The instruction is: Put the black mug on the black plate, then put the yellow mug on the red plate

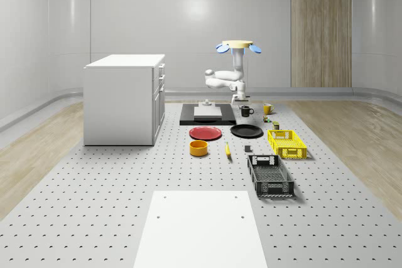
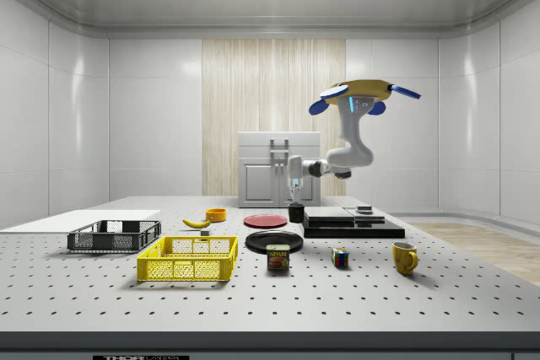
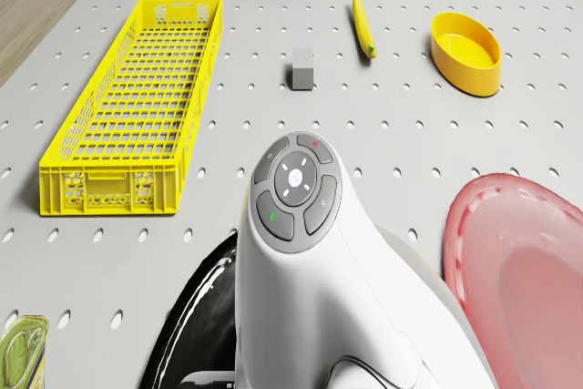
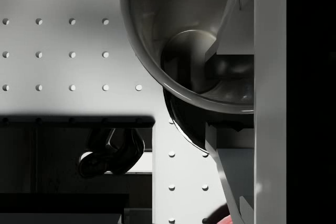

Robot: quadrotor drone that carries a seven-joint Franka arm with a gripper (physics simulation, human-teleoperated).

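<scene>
One black mug (image 1: 246, 111) — not yet gripped by the hand (image 1: 239, 100), fingers open astride its wall, just behind the black plate (image 1: 246, 131); drone (image 1: 238, 46) hovers above — yellow mug (image 1: 267, 108) on the counter (image 1: 113, 180).

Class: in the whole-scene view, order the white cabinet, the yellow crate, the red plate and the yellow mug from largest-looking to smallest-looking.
1. White cabinet
2. Yellow crate
3. Red plate
4. Yellow mug, though it stands farthest from the camera, which shrinks it.
</scene>
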